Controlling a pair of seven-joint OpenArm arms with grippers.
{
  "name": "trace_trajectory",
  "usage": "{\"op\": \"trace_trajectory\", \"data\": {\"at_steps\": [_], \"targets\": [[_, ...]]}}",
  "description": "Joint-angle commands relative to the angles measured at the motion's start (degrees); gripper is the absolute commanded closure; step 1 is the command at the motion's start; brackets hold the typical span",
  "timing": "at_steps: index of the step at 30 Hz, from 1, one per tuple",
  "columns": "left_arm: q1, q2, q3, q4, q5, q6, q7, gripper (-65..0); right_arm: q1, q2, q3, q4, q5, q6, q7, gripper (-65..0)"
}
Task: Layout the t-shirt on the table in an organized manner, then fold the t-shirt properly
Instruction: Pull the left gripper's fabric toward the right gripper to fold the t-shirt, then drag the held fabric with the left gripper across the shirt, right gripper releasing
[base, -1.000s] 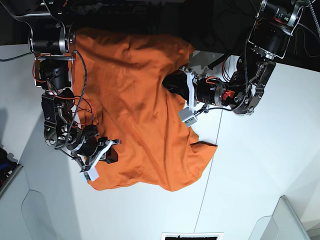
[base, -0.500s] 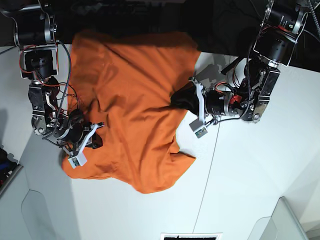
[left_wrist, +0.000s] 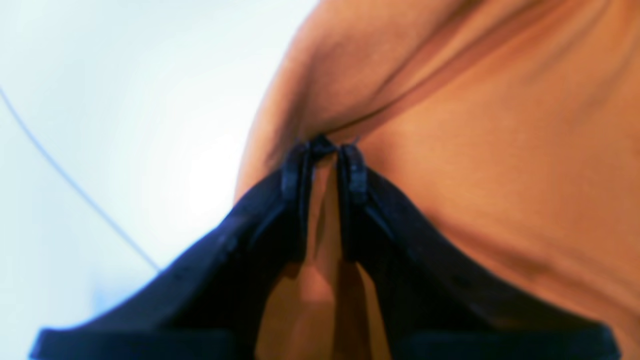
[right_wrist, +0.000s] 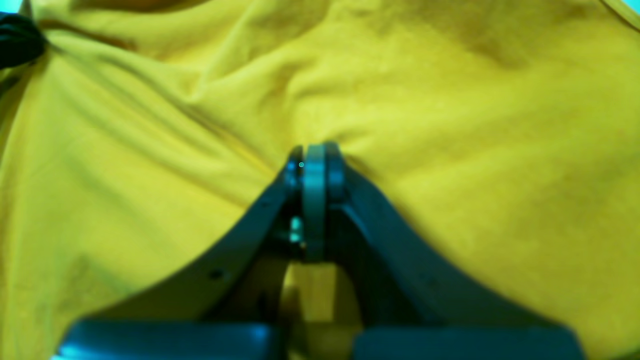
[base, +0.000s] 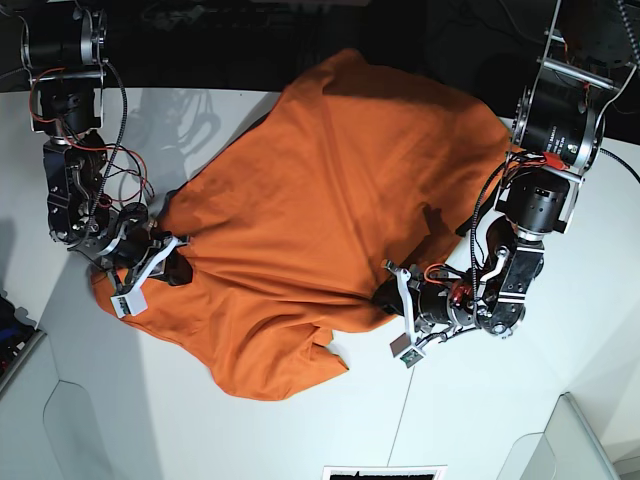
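Note:
The orange t-shirt (base: 320, 200) lies rumpled and slanted across the white table (base: 250, 430), pulled between both arms. At the base view's left, my right gripper (base: 180, 262) is shut on the shirt's left edge. In the right wrist view the cloth (right_wrist: 450, 125) looks yellow and bunches at the closed right gripper (right_wrist: 314, 160). At the base view's right, my left gripper (base: 385, 297) is shut on a fold at the shirt's lower right edge. In the left wrist view that left gripper (left_wrist: 327, 152) pinches a ridge of fabric (left_wrist: 475, 150) above the table (left_wrist: 100, 100).
A thin dark seam (base: 400, 420) runs across the table in front of the left gripper. Clear curved panels stand at the front right (base: 570, 440) and front left (base: 60, 420) corners. A black and white card (base: 385, 472) lies at the front edge. Beyond the far edge is dark.
The left gripper has moved forward and down the table, dragging the shirt's edge with it. The right gripper has shifted left and back. The shirt has swung into a diagonal spread. Both grips held.

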Motion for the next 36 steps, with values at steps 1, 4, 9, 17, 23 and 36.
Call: {"op": "trace_trajectory", "data": {"at_steps": [1,4,9,17,23,36], "targets": [[-1.8,-0.3,0.0,0.2,1.2,1.1,1.1,-11.9,0.0,0.6,0.5,0.7,-1.6,-0.4,-2.7,0.0],[-2.5,-0.4,0.0,0.3,-0.9,1.2,3.3,-11.9,-0.3,0.6,2.9,2.9,-0.9,-0.4,-2.8,0.0],[-2.9,-2.3,-0.1,6.7,-12.9,1.2,10.1,-12.0,-0.2,0.6,8.3,8.4,-0.4,-0.4,-2.8,0.0],[-2.6,-7.8,-0.1,22.0,-27.8,0.9,21.9,-12.0,-0.1,0.6,9.5,10.1,0.0,-0.4,-3.7,0.0],[3.7,-8.8,-0.1,22.6,-38.8,0.9,32.1,-12.0,0.5,0.6,9.4,10.1,-2.2,-0.4,-0.9,0.0],[21.7,-12.3,0.0,25.4,-28.4,0.9,24.3,-12.0,7.1,0.6,9.4,-2.7,-6.4,-0.4,1.4,0.0]]}}
